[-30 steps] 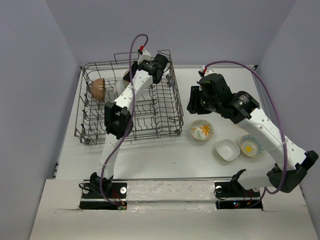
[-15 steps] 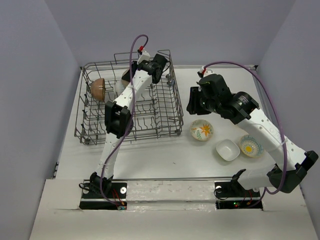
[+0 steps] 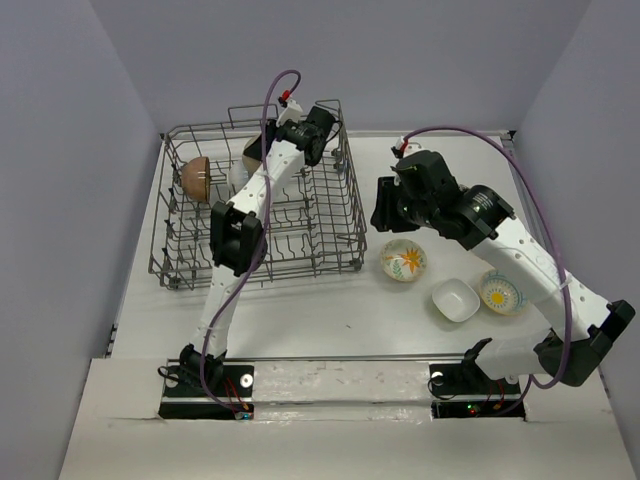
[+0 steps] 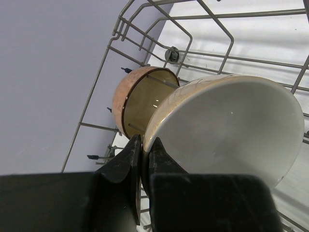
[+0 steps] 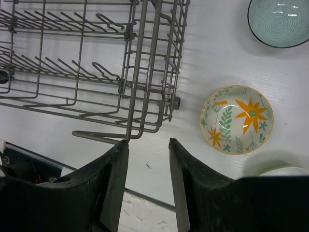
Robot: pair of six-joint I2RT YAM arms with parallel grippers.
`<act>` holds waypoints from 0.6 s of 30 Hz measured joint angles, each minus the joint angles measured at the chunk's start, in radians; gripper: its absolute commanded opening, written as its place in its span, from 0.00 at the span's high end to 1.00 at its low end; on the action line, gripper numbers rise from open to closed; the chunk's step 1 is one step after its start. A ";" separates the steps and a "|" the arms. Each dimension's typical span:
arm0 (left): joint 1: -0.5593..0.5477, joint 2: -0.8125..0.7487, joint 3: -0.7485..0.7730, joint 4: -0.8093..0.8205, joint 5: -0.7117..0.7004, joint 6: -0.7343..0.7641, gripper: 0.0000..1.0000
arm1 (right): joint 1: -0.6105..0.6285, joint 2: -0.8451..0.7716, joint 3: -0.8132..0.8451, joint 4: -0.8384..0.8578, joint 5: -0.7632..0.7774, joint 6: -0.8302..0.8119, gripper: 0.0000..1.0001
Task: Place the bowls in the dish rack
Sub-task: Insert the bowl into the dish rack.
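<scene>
Clamping a white bowl [image 4: 227, 130] is the left claw [image 4: 145, 145]; right claw [image 5: 148, 142] stands half-open.

Left gripper [image 4: 145, 146] pinching bowl [image 4: 231, 130] rim, arm outstretched; right gripper [image 5: 147, 143] part-open, pointing down.

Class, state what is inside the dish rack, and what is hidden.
The dish rack holds a brown bowl on edge and a white bowl pinched by the left claw. The arm covers part of the rack.
</scene>
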 measured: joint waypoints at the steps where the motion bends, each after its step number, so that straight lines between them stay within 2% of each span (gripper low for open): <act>1: 0.000 0.003 0.000 0.006 -0.005 0.004 1.00 | 0.000 0.000 -0.004 0.003 -0.002 0.000 0.55; 9: -0.002 0.029 0.000 0.021 -0.018 0.018 1.00 | 0.000 0.013 -0.004 0.043 -0.012 -0.014 0.55; 18: -0.002 0.032 0.000 0.021 -0.030 0.018 1.00 | 0.000 0.132 -0.003 0.087 -0.035 -0.022 0.55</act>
